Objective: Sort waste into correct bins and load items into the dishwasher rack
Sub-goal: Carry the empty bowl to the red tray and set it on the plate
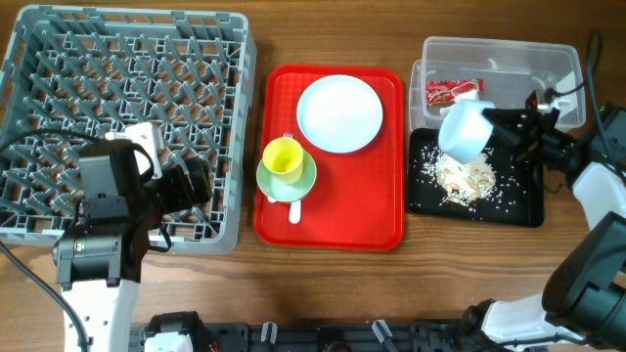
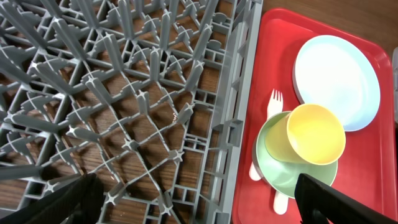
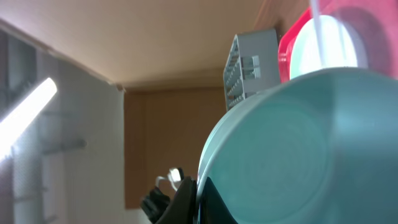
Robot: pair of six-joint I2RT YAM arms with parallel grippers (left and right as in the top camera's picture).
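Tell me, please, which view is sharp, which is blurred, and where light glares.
Overhead: sharp and evenly lit, though the plate looks almost washed out. Left wrist: the dishwasher rack is crisp, while the left gripper's fingers are dark shapes without detail. Right wrist: the light blue bowl, very near the lens, is out of focus, and a strip light glares at the left.

Cup (image 1: 284, 156) on saucer (image 1: 305, 179), perhaps atop spoon (image 1: 294, 209)
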